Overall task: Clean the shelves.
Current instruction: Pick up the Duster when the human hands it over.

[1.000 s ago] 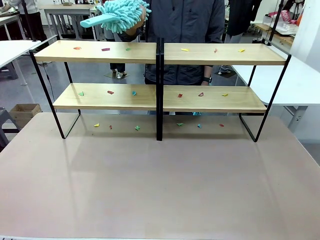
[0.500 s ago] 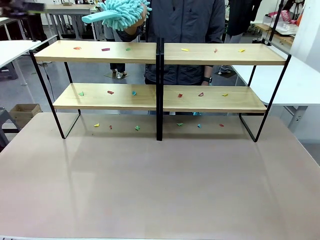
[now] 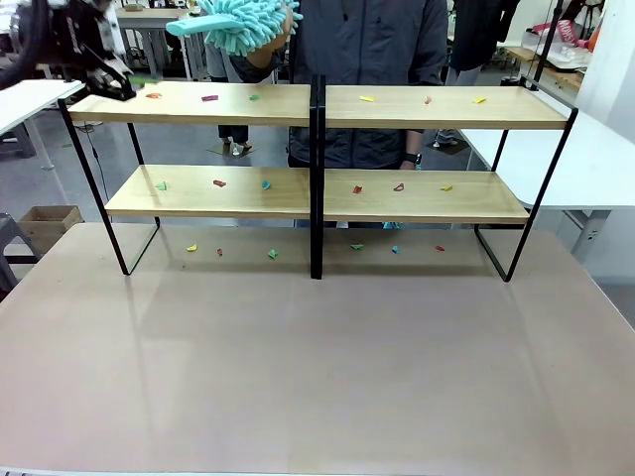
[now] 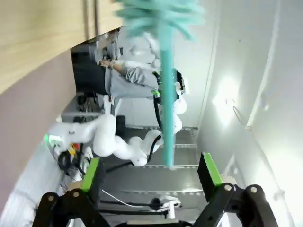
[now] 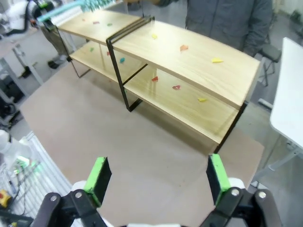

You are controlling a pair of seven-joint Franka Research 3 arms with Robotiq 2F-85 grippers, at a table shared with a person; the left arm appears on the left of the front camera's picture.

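The shelves (image 3: 317, 107) stand across the far half of the table, with small coloured paper scraps (image 3: 209, 97) on both tiers. Behind them a person's hand (image 3: 273, 45) holds up a fluffy teal duster (image 3: 238, 20), its handle pointing to picture left. My left gripper (image 3: 104, 81) hovers at the top board's left end. In the left wrist view this gripper (image 4: 150, 168) is open, and the duster's handle (image 4: 166, 104) runs down toward the gap without touching the pads. My right gripper (image 5: 157, 177) is open and empty, high above the table, looking down on the shelves (image 5: 189, 71).
More scraps (image 3: 273, 254) lie on the brown table (image 3: 317, 367) under the rack. A white table (image 3: 605, 159) stands at the right and a cardboard box (image 3: 48, 223) on the floor at the left. The person (image 3: 367, 50) stands right behind the rack.
My left arm has come into the front view at the upper left, near the top board's end. The person has lifted the duster a little higher.
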